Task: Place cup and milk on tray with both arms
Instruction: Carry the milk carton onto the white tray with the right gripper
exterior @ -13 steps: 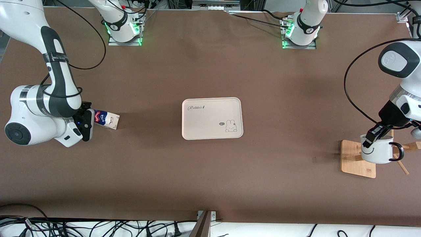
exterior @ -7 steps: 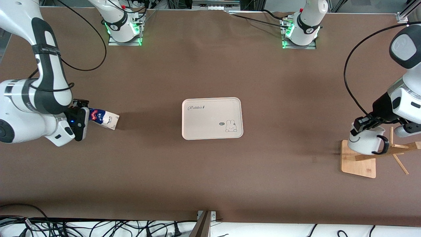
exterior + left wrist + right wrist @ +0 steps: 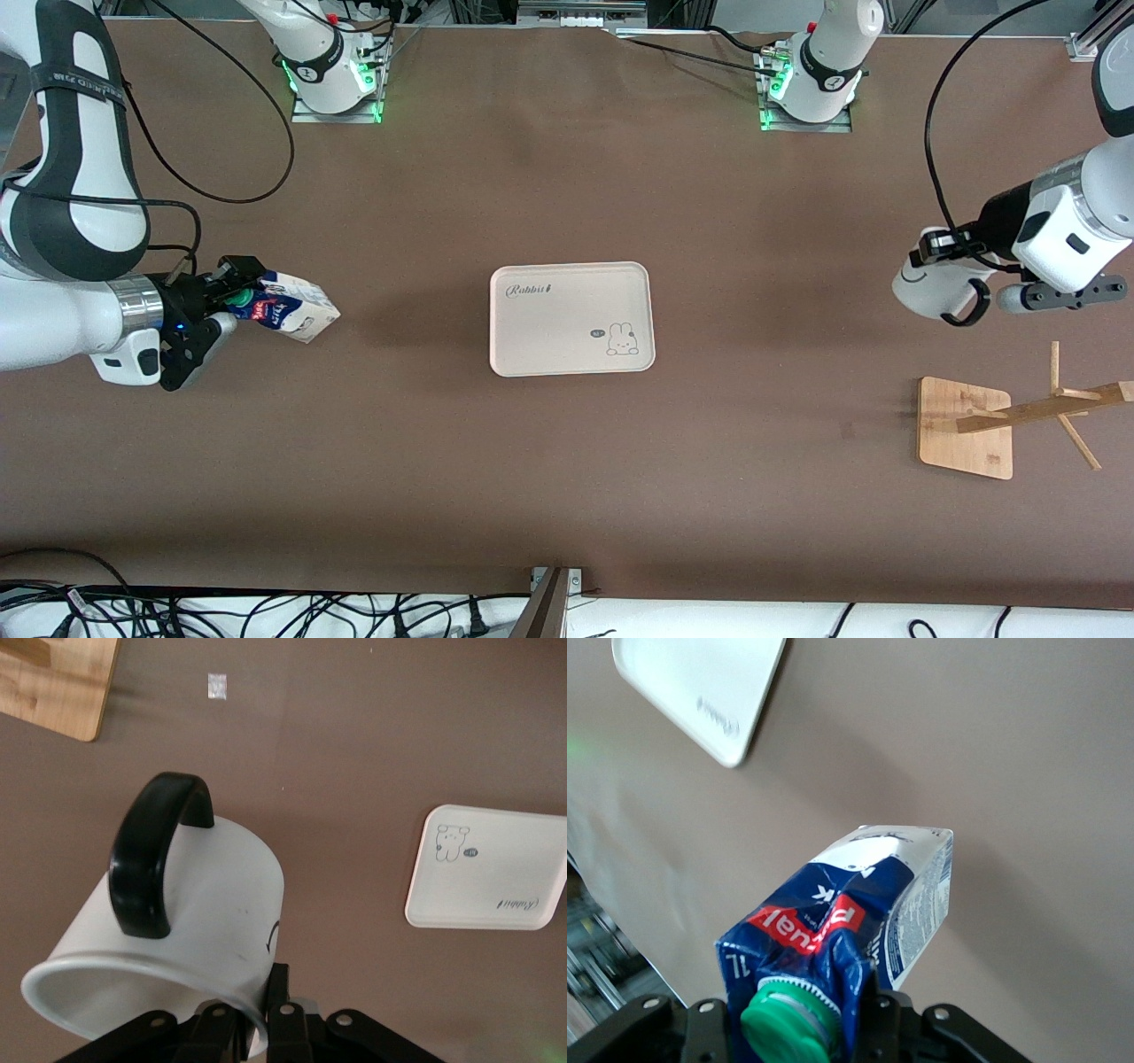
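The white cup [image 3: 928, 291] with its black handle hangs tilted in the air over bare table at the left arm's end. My left gripper [image 3: 941, 245] is shut on the cup's rim. In the left wrist view the cup [image 3: 186, 921] takes up the lower left, and the gripper [image 3: 261, 1020] pinches its rim. My right gripper [image 3: 232, 292] is shut on the cap end of the blue and white milk [image 3: 292, 307], which is tilted at the right arm's end. The green cap [image 3: 788, 1023] sits between the jaws of that gripper [image 3: 802, 1019]. The cream tray [image 3: 567, 306] lies bare mid-table.
A bamboo square base [image 3: 964, 427] with a leaning wooden peg rack [image 3: 1041, 408] stands at the left arm's end, nearer the front camera than the cup. Both wrist views show the tray [image 3: 496, 895] [image 3: 691, 691] some way off on the brown tabletop.
The left gripper has lifted the cup off the peg rack and carried it away from the bamboo base. The right gripper has closed on the milk and tipped its cap end up.
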Motion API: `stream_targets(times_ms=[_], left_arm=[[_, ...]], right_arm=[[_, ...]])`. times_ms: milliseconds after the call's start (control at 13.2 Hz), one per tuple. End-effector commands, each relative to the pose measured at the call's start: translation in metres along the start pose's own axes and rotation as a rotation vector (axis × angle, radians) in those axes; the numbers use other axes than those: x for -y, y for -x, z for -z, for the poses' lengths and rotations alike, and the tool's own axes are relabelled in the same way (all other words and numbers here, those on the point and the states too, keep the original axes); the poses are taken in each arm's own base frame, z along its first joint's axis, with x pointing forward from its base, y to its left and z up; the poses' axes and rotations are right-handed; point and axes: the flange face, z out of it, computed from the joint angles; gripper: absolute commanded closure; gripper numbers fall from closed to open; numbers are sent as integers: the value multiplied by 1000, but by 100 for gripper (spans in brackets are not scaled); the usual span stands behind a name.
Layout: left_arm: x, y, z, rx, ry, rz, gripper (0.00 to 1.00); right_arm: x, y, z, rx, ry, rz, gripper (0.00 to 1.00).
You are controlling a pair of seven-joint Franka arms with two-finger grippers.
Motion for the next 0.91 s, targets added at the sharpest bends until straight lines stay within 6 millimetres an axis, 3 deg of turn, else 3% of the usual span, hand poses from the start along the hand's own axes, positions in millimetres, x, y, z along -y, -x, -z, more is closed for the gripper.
stream_targets(times_ms=[0, 152, 227, 455, 606, 682, 833], left_arm=[[-3, 7, 8, 42, -26, -16, 100], [-7, 12, 17, 66, -29, -23, 100], [-20, 15, 19, 69, -34, -45, 100], [-42, 22, 14, 88, -59, -83, 100], [-41, 24, 12, 107, -62, -82, 100], [-40, 26, 11, 122, -66, -80, 100], [-42, 26, 9, 128, -69, -75, 100]], right_arm=[[46, -29, 4, -67, 21, -162, 68], [100, -66, -7, -125, 67, -300, 68], [129, -83, -16, -149, 78, -347, 68], [217, -121, -46, -220, 81, -512, 68], [270, -144, -73, -289, 72, -567, 68], [285, -154, -88, -310, 63, -583, 68], [296, -171, -115, -339, 45, -615, 68]])
